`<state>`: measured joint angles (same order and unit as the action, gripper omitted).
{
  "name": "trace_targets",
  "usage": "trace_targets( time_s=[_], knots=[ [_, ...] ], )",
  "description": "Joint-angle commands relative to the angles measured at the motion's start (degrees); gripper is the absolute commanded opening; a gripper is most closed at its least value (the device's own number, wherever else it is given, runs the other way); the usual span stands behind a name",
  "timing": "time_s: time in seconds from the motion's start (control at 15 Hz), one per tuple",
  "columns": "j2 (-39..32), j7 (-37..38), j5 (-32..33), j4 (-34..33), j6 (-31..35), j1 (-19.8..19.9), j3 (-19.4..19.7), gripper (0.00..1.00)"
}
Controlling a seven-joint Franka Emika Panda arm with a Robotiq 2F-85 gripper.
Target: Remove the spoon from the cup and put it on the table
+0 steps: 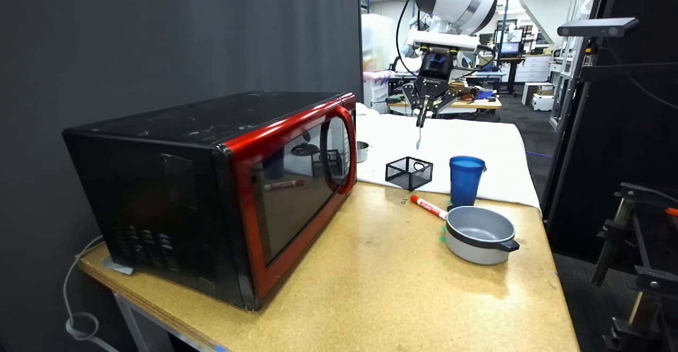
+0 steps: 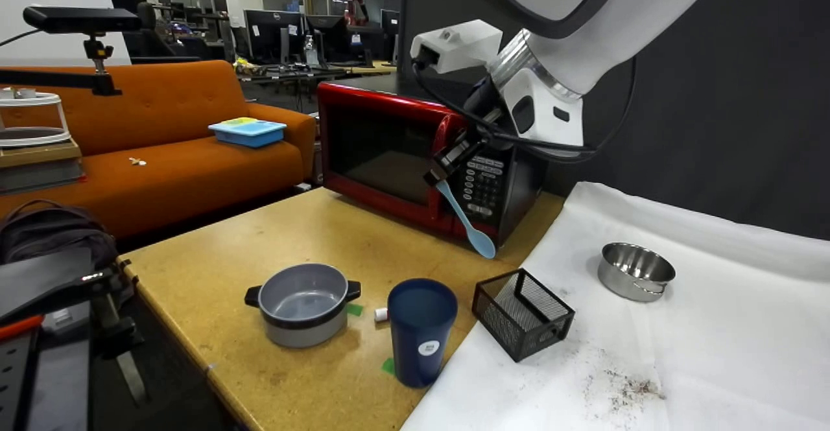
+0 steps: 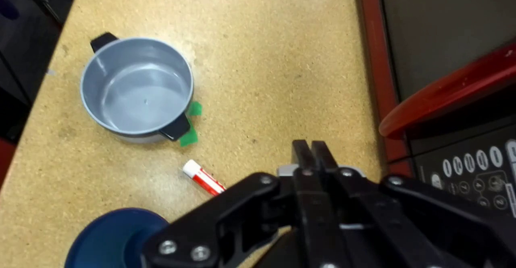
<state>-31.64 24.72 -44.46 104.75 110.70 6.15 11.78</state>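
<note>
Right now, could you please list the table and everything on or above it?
table: 1, tan, beneath everything
sheet: 1, white, on table
microwave: 1, red and black, on table
pot: 1, grey, on table
cup: 1, blue, near sheet
marker: 1, red and white, near pot
tape: at least 2, green, near pot
basket: 1, black, at sheet's edge
bowl: 1, silver, on sheet
specks: many, dark, on sheet
spoon: 1, pale blue, in gripper
gripper: 1, black, shut on spoon
arm: 1, mostly white, above table
</note>
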Motion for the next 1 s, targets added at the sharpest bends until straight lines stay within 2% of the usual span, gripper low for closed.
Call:
trace_targets(
  time_s=[0.0, 0.27, 0.47, 0.93],
  knots=[
    [0.6, -2.8, -0.7, 0.9, 8.2, 0.8, -1.6, 0.01],
    [-2.2, -1.5, -0.5, -1.3, 14.1, 1.4, -2.3, 0.01],
    [-4.0, -1.0, 0.1, -1.3, 15.8, 1.1, -2.8, 0.01],
    [-2.3, -5.3, 3.0, 6.7, 20.6, -3.4, -6.1, 0.01]
  ],
)
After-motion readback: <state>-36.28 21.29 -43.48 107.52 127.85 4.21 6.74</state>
